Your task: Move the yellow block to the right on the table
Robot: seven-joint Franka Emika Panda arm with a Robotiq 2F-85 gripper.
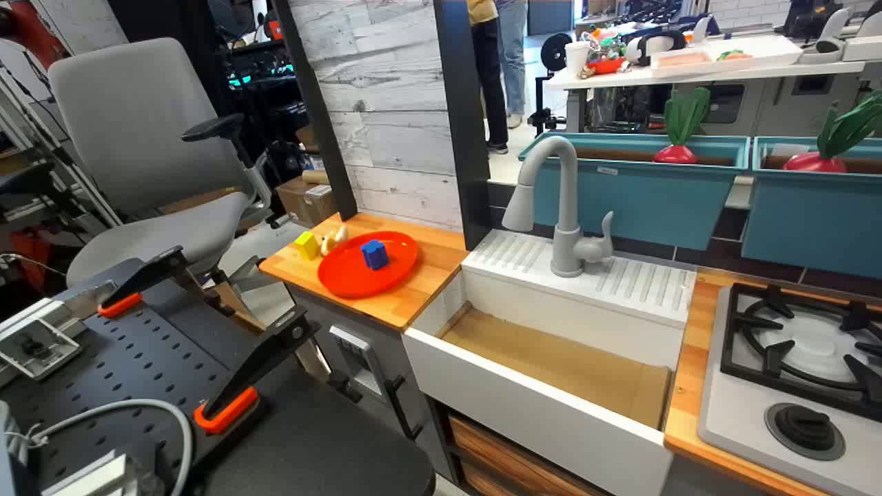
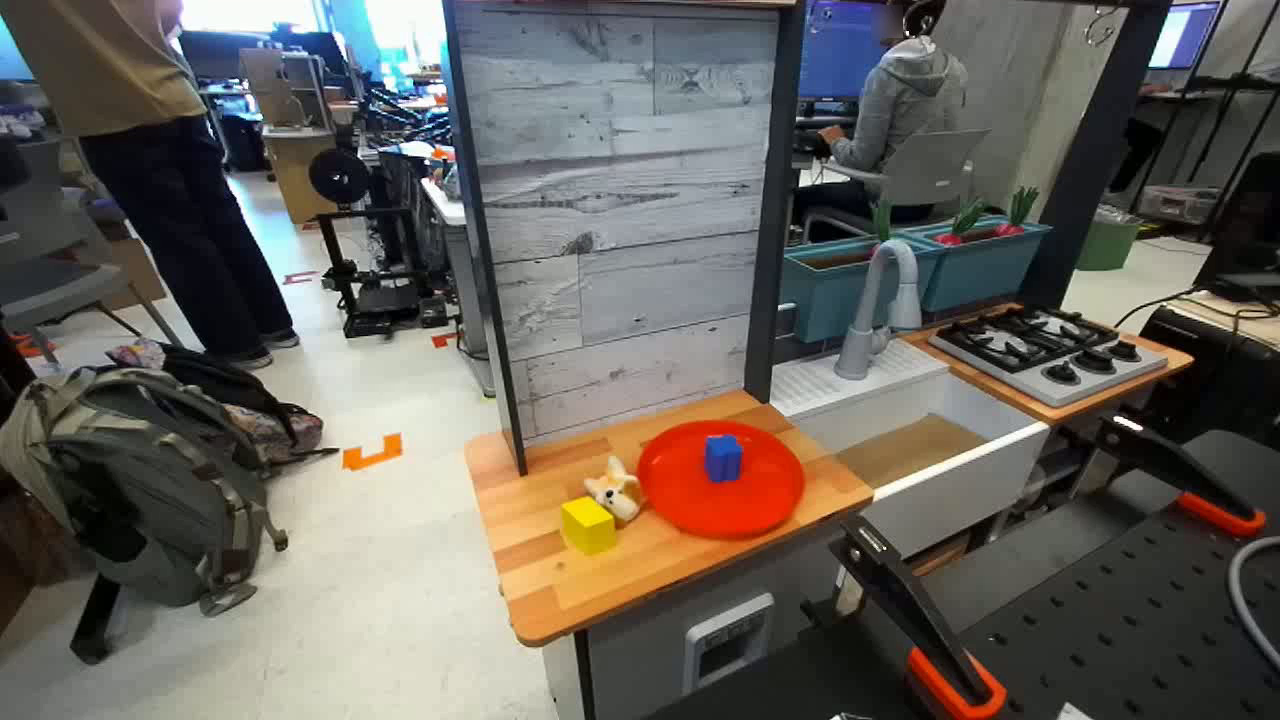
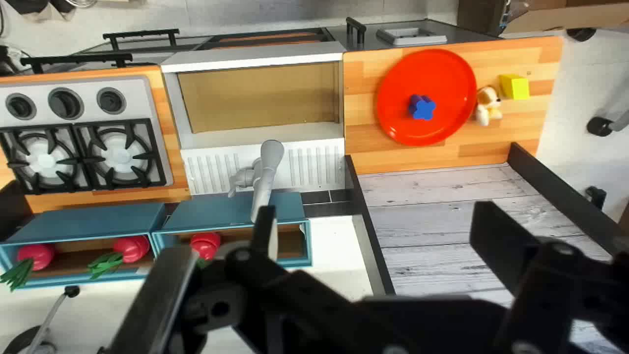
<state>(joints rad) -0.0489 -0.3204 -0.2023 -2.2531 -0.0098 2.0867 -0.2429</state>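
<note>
Your black two-finger gripper (image 3: 374,214): fingers spread wide. You have bright yellow chunky block (image 2: 588,527) on tan wooden countertop (image 2: 560,590), just beside white-and-tan toy dog (image 2: 615,492), near round red-orange plate (image 2: 685,505) bearing blue flower-shaped block (image 2: 723,458).

**Solid Primaries, Streaked Neutrals**

The block (image 2: 588,526) is plain bright yellow, the plate (image 2: 690,508) red-orange, the small piece (image 2: 723,458) blue. The toy animal (image 2: 614,492) mixes white and tan. Tan and orange-brown strips pattern the tabletop (image 2: 575,590); dark grain streaks the grey-white backboard (image 2: 620,250). The sink (image 1: 537,417) is white, the faucet (image 1: 568,193) grey, the planters (image 1: 637,200) teal, the claw (image 3: 374,219) black.
</note>
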